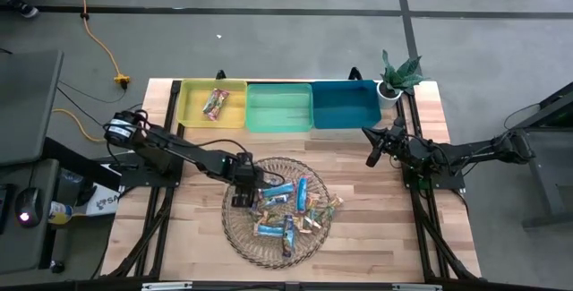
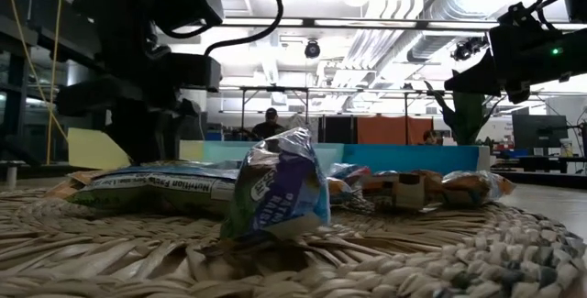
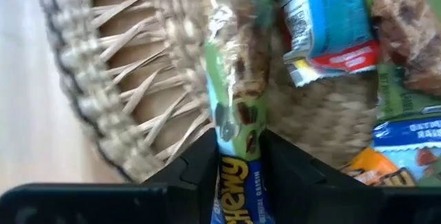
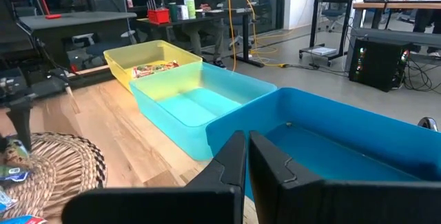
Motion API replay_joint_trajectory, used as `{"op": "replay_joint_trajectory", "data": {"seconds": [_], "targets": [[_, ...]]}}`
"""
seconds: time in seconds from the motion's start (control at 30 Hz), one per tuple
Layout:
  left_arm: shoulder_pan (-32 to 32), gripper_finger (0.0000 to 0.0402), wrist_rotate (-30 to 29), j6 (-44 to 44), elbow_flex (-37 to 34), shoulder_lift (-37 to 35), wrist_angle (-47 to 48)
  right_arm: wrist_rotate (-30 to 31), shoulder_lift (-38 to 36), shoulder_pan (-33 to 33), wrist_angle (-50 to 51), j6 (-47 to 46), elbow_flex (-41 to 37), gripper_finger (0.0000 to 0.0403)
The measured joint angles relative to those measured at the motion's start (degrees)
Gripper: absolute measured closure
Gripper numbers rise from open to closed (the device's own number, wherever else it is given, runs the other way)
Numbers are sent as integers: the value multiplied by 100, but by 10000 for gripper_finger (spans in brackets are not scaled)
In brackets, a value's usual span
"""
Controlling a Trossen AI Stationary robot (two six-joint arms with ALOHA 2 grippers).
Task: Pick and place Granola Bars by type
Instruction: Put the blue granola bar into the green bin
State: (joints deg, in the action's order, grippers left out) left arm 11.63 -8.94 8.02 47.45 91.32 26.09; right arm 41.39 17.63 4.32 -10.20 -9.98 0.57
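Note:
Several granola bars [image 1: 291, 209] in blue, green and orange wrappers lie heaped on a round wicker plate [image 1: 235, 230]. One more bar [image 1: 215, 103] lies in the yellow bin [image 1: 192, 112]. My left gripper [image 1: 243, 192] hangs over the plate's left part, part open around a green-wrapped bar [image 3: 234, 79]. My right gripper [image 1: 372, 158] hovers shut and holding nothing at the right, near the teal bin [image 1: 345, 105]; its fingers [image 4: 234, 162] stand together in its wrist view. My left gripper [image 3: 239, 162] has the green bar between its two parted fingers [image 3: 200, 162], one by each long edge, near the bar's blue-printed end [image 3: 238, 141]. The fingers come steeply from above and lie across the bar. The bar's other end [image 3: 231, 24] lies on the plate's weave.
Yellow, green [image 1: 279, 107] and teal bins stand side by side along the table's far edge. A potted plant [image 1: 398, 74] stands at the far right corner. Bare wood shows to the left and right of the plate.

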Motion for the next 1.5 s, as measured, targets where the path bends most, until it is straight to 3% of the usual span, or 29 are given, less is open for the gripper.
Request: {"op": "replay_joint_trajectory", "data": {"seconds": [0.17, 0.97, 1.33, 1.5], "targets": [[-1, 303, -329, 161, -1, -162, 243, 0, 0, 1, 0, -1, -1, 402], [-1, 304, -225, 226, 20, -207, 235, -1, 0, 1, 0, -1, 0, 402], [-1, 371, -205, 246, 21, -207, 238, -2, 0, 0, 2, -2, 1, 402], [-1, 380, -207, 279, 23, -207, 242, -2, 0, 0, 1, 0, -1, 402]]}}
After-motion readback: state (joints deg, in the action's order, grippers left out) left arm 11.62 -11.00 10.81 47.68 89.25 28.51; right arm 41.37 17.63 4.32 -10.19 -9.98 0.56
